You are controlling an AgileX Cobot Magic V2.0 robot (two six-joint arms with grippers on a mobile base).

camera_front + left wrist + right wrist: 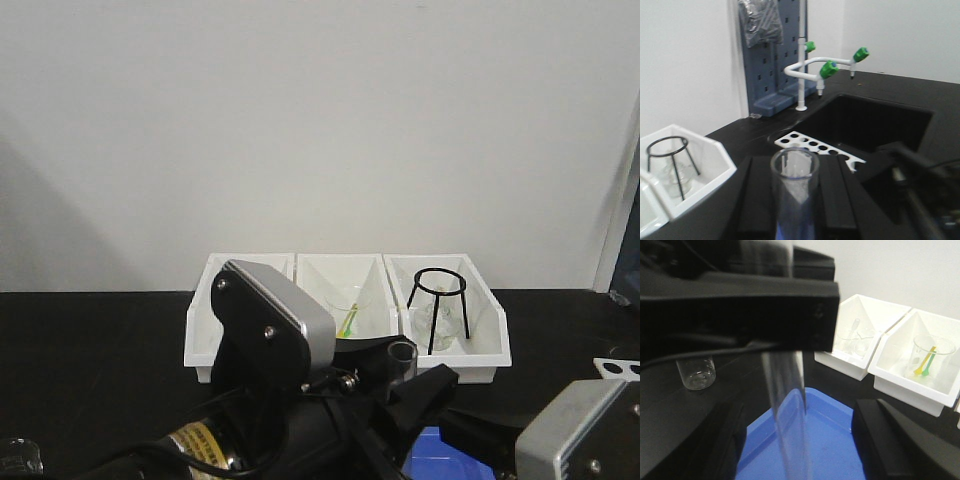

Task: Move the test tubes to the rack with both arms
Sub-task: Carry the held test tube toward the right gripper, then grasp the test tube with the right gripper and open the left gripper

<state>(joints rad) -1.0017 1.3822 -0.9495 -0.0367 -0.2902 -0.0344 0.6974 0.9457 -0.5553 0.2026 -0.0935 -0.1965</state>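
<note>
Low at the frame's centre, the left arm [270,312] extends forward, left fingers [759,200] clamped on a test tube [794,172] standing upright, mouth up. Right fingers [897,440] stand apart.

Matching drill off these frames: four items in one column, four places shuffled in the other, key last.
Items
1. test tube
2. wire tripod
3. beaker
4. rack

Places
A. in the middle bin
B. beside the sink
C. held in the left gripper
D. in the right-hand bin

Pairs: 1-C, 2-D, 3-A, 4-B
</note>
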